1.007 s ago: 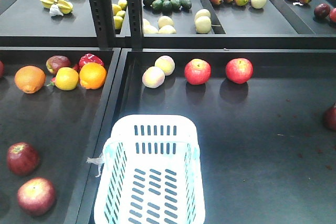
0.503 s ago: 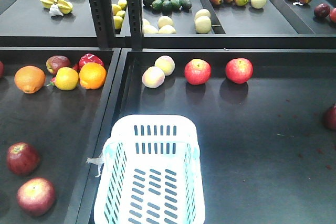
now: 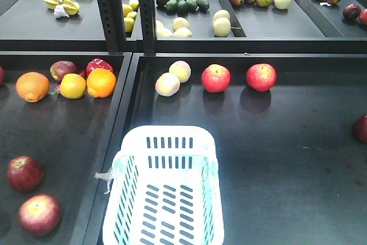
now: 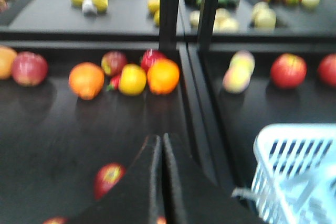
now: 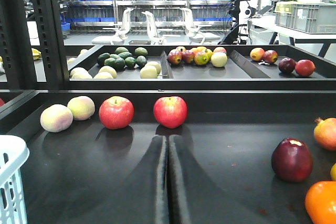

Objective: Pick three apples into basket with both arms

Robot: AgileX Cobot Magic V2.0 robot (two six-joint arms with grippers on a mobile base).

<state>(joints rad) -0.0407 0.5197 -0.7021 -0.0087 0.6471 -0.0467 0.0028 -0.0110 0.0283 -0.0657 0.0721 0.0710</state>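
Two bright red apples (image 3: 215, 78) (image 3: 261, 77) sit at the back of the right tray. Two darker apples (image 3: 24, 173) (image 3: 39, 214) lie at the front of the left tray. The pale basket (image 3: 166, 131) stands empty at the front, in the right tray. Neither arm shows in the front view. In the left wrist view my left gripper (image 4: 160, 138) is shut and empty, above the left tray, with an apple (image 4: 107, 179) below and left of it. In the right wrist view my right gripper (image 5: 168, 138) is shut and empty, pointing at an apple (image 5: 170, 112).
Oranges (image 3: 101, 82), a lemon (image 3: 72, 86) and a red pepper (image 3: 99, 65) lie at the left tray's back. Two pale peaches (image 3: 167, 84) sit beside the apples. A raised divider (image 3: 117, 124) separates the trays. A dark apple (image 5: 292, 159) lies at right. The upper shelf (image 3: 269, 24) holds more fruit.
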